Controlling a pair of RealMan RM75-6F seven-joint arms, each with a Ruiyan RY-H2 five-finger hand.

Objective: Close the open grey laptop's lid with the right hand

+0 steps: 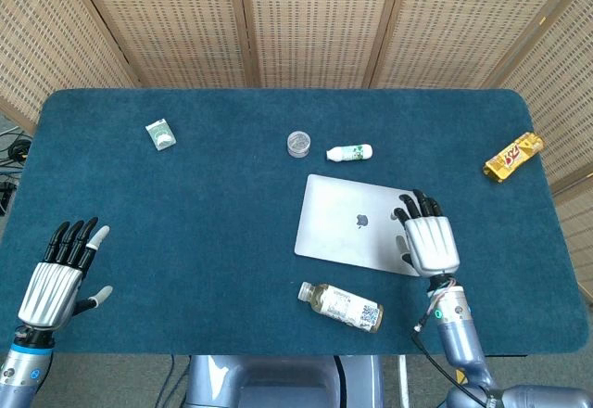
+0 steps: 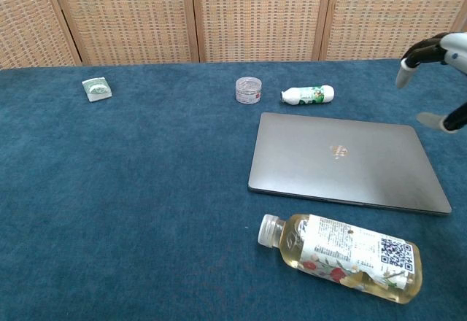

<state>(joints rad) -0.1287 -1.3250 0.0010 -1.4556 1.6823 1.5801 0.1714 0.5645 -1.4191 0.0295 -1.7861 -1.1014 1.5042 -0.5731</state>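
Observation:
The grey laptop (image 1: 359,222) (image 2: 344,160) lies flat on the blue table with its lid down, logo facing up. My right hand (image 1: 428,240) (image 2: 440,66) hovers above the laptop's right edge, lifted clear of the lid, fingers spread and holding nothing. In the chest view only its fingertips show at the right border. My left hand (image 1: 60,276) floats open near the table's front left corner, far from the laptop.
A plastic drink bottle (image 1: 341,305) (image 2: 340,256) lies on its side just in front of the laptop. A small clear jar (image 1: 298,143) (image 2: 248,89) and a little white bottle (image 1: 349,153) (image 2: 308,95) sit behind it. A green packet (image 1: 160,133) lies far left, a gold snack bar (image 1: 513,156) far right.

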